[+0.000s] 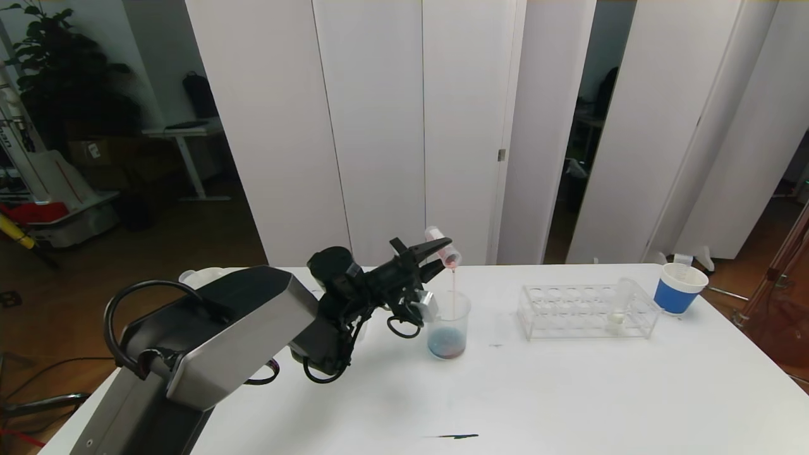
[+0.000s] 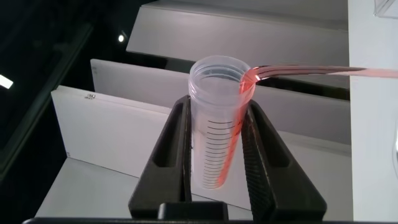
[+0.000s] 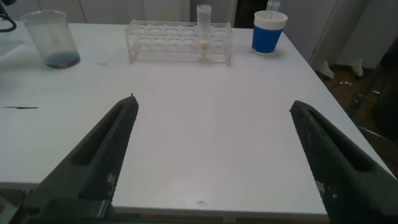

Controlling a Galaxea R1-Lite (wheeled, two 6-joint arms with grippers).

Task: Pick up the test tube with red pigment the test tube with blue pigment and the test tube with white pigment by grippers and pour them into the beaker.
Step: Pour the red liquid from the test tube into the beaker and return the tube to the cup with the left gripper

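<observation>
**A:** Head view: the left gripper (image 1: 436, 253) is clamped on a clear ribbed plastic tube with red pigment (image 1: 444, 247), tipped mouth-down over the clear glass beaker (image 1: 449, 325); a thin red stream falls into the bluish puddle inside.

**B:** Left wrist view: same tube (image 2: 217, 124), long axis running away between the black fingers (image 2: 171, 149), red streak along its wall.

**A:** Right wrist view: the right gripper (image 3: 211, 155) is spread wide above the white table (image 3: 205, 137). The milky white-pigment tube (image 3: 203, 28) stands upright in the clear rack (image 3: 180, 42).

The table (image 1: 569, 392) has a smooth, matt white top. The beaker (image 1: 450, 325) and the rack (image 1: 588, 309) are clear, glossy, probably plastic. The tilted tube (image 2: 217, 124) is clear ribbed plastic with printed marks. The left gripper (image 1: 439, 253) is matt black plastic; the arm's casing (image 1: 234, 328) is brushed metal. The cup (image 1: 679, 287) looks like paper.
</observation>
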